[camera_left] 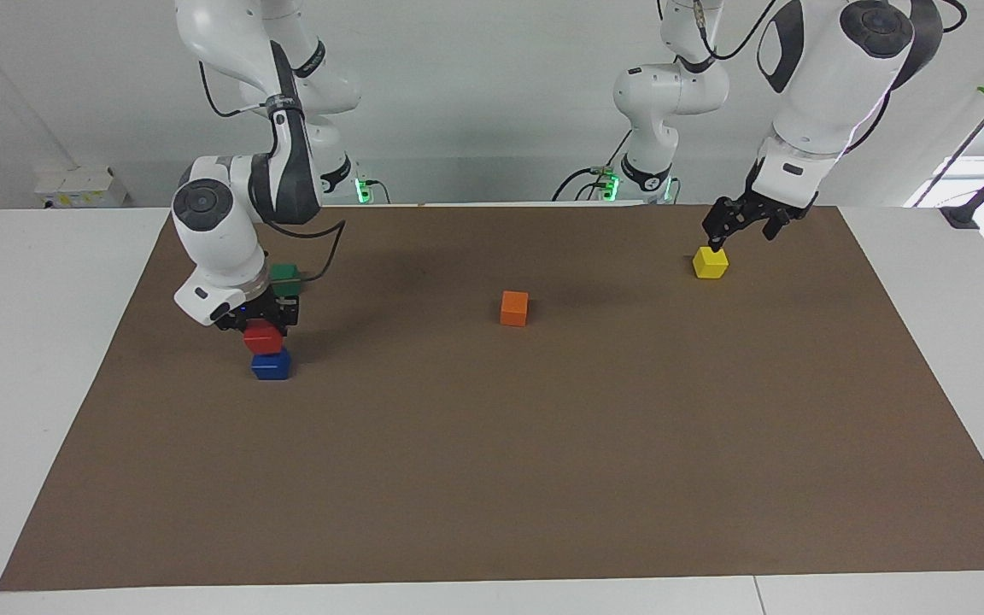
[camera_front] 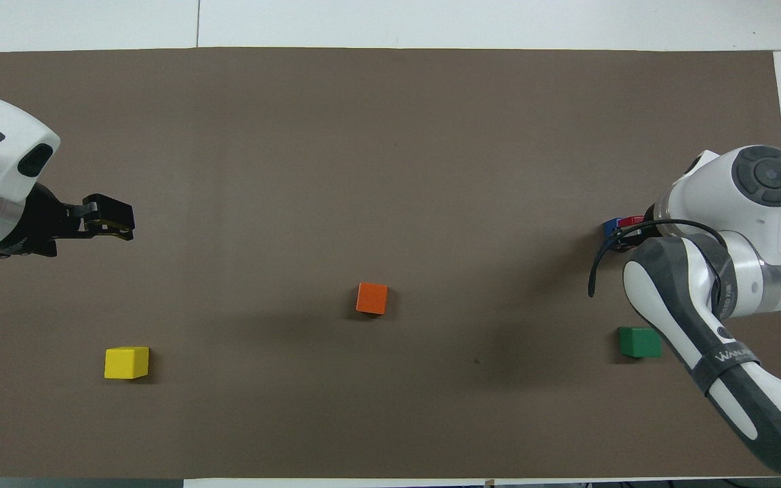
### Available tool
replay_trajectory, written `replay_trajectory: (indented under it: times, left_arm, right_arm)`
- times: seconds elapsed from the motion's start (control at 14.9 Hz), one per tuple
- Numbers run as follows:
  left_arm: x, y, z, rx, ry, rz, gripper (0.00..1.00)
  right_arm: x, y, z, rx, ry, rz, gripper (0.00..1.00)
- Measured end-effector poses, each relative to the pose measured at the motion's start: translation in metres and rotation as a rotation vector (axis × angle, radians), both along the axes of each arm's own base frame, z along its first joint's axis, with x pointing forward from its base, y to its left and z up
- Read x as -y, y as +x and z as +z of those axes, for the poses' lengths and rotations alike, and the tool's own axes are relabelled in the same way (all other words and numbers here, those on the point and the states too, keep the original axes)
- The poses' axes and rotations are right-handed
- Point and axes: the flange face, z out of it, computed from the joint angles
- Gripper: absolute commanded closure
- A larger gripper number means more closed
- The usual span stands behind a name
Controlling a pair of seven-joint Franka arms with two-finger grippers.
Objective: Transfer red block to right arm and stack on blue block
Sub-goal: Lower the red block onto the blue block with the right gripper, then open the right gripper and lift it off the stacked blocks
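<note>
My right gripper (camera_left: 265,328) is shut on the red block (camera_left: 263,338) and holds it right on top of the blue block (camera_left: 271,365), toward the right arm's end of the mat. The red block is turned slightly against the blue one. I cannot tell whether the two touch. In the overhead view only slivers of the red block (camera_front: 632,220) and the blue block (camera_front: 610,226) show beside the right wrist, which hides the gripper. My left gripper (camera_left: 738,227) is open and empty, high up over bare mat, off to one side of the yellow block (camera_left: 710,262); it also shows in the overhead view (camera_front: 110,218).
A green block (camera_left: 285,278) sits close to the stack, nearer to the robots. An orange block (camera_left: 514,308) lies at the middle of the brown mat (camera_left: 492,478). The yellow block (camera_front: 127,362) lies toward the left arm's end.
</note>
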Motion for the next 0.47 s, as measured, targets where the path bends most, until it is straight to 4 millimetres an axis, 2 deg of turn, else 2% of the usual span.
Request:
replay_trajectory:
  times: [0.33,0.4,0.47]
  left_arm:
    - [-0.0001,-0.0004,-0.0003,-0.003,0.001,0.0,0.0]
    - [-0.0001,-0.0004,-0.0003,-0.004,0.001,0.0,0.0]
    - [-0.0001,-0.0004,-0.0003,-0.004,0.001,0.0,0.0]
  right_arm:
    - [-0.0003,0.0022,-0.005,0.006,0.001,0.002,1.0]
    - [-0.0003,0.0022,-0.005,0.006,0.001,0.001,0.94]
    - [-0.0001,0.0022,-0.005,0.007,0.001,-0.002,0.54]
